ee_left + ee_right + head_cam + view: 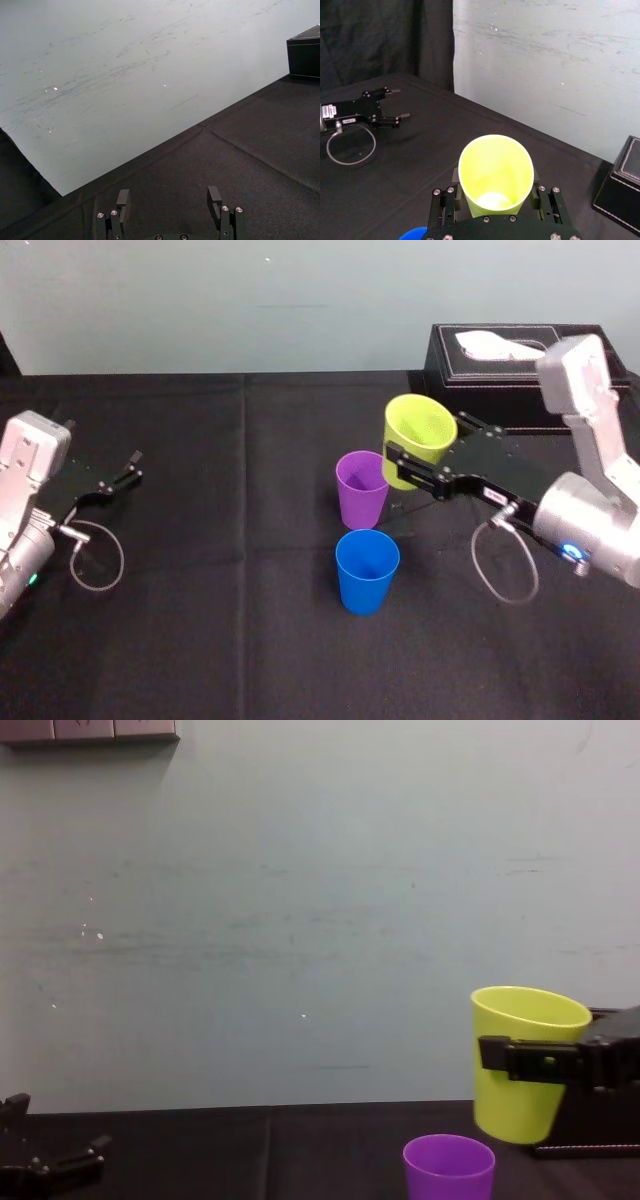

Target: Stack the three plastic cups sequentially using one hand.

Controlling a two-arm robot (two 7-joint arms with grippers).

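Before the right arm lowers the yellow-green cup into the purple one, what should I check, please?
1. Grip: right gripper, jaws shut on the yellow-green cup: ok.
2. Held cup clear of the table: ok.
3. Held cup centred over the purple cup: not ok, it hangs to that cup's right.
4. Purple cup upright and empty: ok.
5. The blue cup stands apart, nearer the robot: ok.
6. The left gripper is parked far left, jaws open: ok.

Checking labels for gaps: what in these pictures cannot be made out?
- Blue cup: right wrist view, mostly cut off by the picture's edge and the right gripper.
- Purple cup: chest view, base cut off by the edge.
- Tissue box: head view, one end hidden by the right arm.
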